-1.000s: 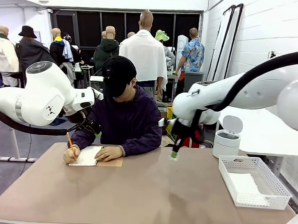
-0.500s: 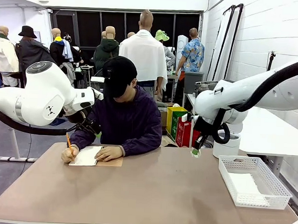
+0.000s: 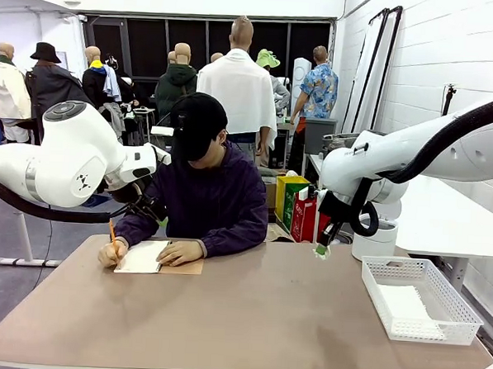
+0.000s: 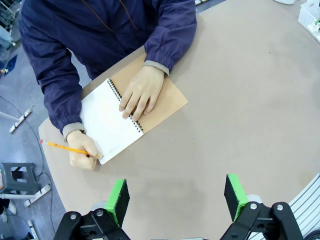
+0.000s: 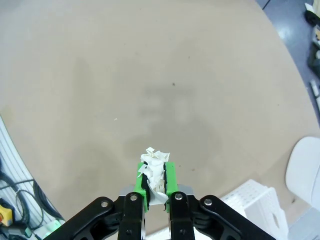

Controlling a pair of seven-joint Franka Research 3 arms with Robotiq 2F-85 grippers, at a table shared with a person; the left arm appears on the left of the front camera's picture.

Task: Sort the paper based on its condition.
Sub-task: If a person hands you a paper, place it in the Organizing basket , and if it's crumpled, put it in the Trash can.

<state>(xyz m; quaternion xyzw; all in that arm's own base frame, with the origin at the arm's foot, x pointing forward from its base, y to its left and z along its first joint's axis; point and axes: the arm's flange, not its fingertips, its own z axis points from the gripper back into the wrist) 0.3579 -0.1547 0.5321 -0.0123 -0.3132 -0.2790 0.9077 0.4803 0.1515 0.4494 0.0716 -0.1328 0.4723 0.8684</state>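
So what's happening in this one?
A person at the far side writes in a spiral notebook with a pencil. The right gripper, shut on a crumpled scrap of paper, hangs above the table beside the white mesh basket, which holds a flat sheet. The left gripper hovers open near the notebook.

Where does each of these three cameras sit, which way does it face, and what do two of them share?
Front view: fixed between the arms, facing across the table at the person and notebook; left arm and right arm show.
Left wrist view: on the left wrist, looking down on that notebook; open left end effector at the bottom.
Right wrist view: on the right wrist, looking down on the table and basket; right end effector shut on crumpled paper.
Shared: front and left wrist show the notebook.
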